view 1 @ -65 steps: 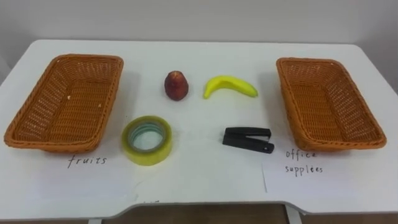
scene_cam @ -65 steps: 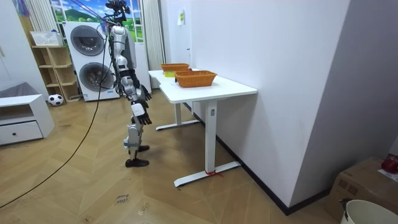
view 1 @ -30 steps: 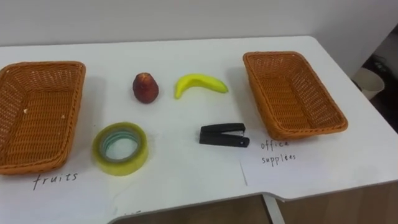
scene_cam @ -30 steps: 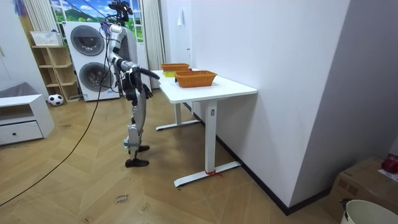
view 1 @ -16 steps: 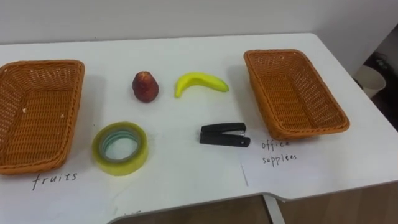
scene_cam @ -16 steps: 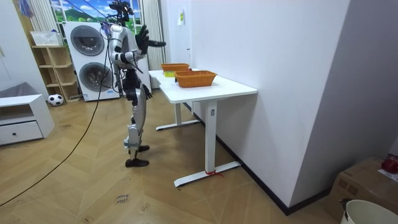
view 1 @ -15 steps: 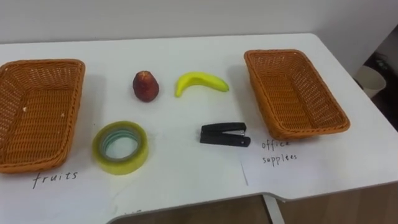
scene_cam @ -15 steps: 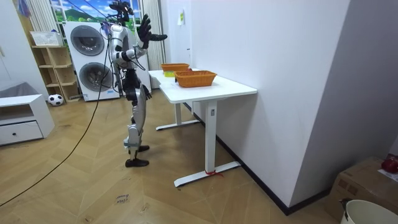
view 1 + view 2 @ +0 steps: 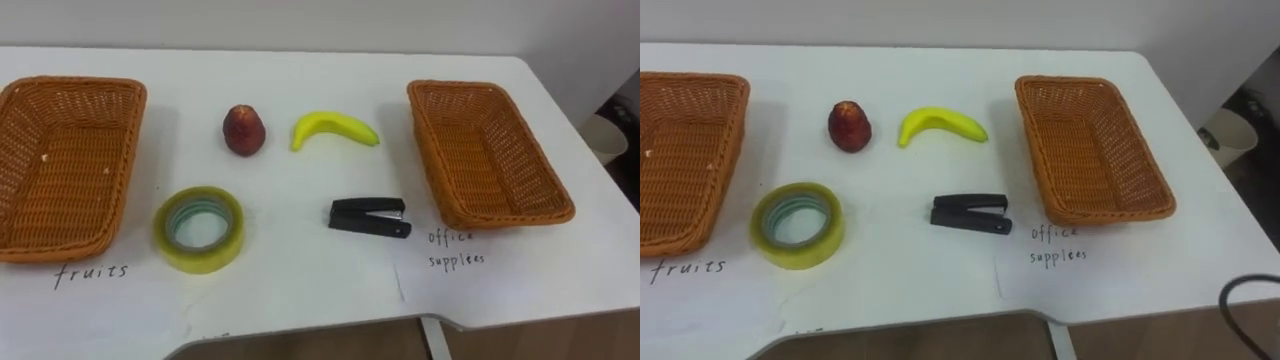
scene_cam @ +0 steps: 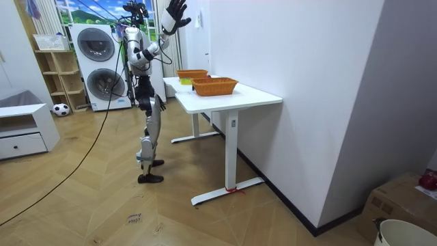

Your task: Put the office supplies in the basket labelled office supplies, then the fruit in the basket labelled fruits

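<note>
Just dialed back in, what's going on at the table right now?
Nothing is sorted yet. The apple, banana, tape and stapler lie on the table between the fruits basket and the office basket, both empty. The robot stands at the table, right hand raised high, fingers spread, holding nothing; the left hand hangs by its hip.

The white table (image 9: 300,285) carries two wicker baskets, the left basket (image 9: 75,83) and the right basket (image 9: 455,88). Between them lie a red fruit (image 9: 243,131), probably an apple, a banana (image 9: 333,129), a roll of tape (image 9: 200,261) and a black stapler (image 9: 369,217), all apart from each other.
</note>
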You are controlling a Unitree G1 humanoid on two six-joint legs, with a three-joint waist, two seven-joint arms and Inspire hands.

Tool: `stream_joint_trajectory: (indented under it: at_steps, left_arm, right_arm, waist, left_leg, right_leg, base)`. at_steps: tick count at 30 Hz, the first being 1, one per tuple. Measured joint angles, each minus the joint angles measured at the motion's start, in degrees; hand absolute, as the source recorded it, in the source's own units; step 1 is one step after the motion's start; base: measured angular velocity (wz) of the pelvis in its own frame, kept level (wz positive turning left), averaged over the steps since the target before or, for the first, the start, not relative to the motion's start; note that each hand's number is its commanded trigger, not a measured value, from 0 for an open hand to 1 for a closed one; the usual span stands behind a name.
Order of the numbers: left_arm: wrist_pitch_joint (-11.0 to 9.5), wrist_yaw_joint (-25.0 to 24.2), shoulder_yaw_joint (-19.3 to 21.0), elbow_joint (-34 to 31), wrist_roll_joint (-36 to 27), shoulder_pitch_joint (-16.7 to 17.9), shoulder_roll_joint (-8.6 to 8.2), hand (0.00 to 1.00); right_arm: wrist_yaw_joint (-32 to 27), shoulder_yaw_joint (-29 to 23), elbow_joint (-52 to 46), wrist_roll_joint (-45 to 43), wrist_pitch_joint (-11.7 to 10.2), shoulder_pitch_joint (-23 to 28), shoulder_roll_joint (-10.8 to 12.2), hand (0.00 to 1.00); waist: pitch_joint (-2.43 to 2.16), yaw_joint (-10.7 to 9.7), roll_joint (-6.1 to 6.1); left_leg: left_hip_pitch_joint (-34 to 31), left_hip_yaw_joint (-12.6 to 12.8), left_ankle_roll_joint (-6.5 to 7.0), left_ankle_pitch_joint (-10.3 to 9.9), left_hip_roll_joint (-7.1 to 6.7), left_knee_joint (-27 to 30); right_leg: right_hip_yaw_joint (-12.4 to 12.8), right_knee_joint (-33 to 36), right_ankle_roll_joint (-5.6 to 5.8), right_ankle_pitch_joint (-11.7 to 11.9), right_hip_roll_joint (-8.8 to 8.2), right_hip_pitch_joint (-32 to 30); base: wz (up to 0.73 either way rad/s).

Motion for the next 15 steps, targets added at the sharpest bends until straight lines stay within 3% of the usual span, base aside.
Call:
stream_joint_trajectory:
  at_steps: [1,6,10,15]
  left_arm:
    - [0.0,0.0,0.0,0.4,0.3,0.0,0.10,0.00]
    - [0.0,0.0,0.0,0.5,1.3,0.1,0.15,0.00]
    - [0.1,0.0,-1.0,0.5,1.4,0.1,0.09,0.00]
    - [0.5,-0.6,-2.4,0.3,3.7,-0.6,0.11,0.00]
  right_arm:
    - [0.8,0.1,-0.2,-0.5,0.0,-0.6,0.0,0.00]
    - [3.7,0.6,-0.3,-2.0,0.0,-5.3,-0.2,0.00]
    - [6.8,4.3,-0.8,-2.0,0.0,-7.0,-1.5,0.00]
    - [12.8,9.2,-1.0,-6.9,1.6,-9.2,-1.6,0.00]
  waist:
    - [-0.19,0.2,-0.26]
    - [-0.12,1.3,0.14]
    - [-0.63,1.5,0.79]
    - [-0.59,2.1,1.19]
  left_leg:
    - [0.0,-0.2,0.00,0.0,-0.02,0.1]
    - [-0.3,-0.8,0.00,0.0,-0.05,0.1]
    - [-0.4,-1.5,0.00,0.0,-0.11,0.2]
    - [-0.4,-1.7,0.00,0.0,-0.08,1.0]
  right_leg:
    - [0.0,0.0,0.00,0.0,-0.02,0.1]
    - [-1.6,0.0,0.00,0.0,-0.15,-0.1]
    - [-2.1,0.0,0.00,0.0,-0.19,0.2]
    - [-2.1,0.0,0.00,0.0,-0.26,0.4]
  base:
    - [0.11]
    - [0.04]
    - [0.08]
    - [0.04]
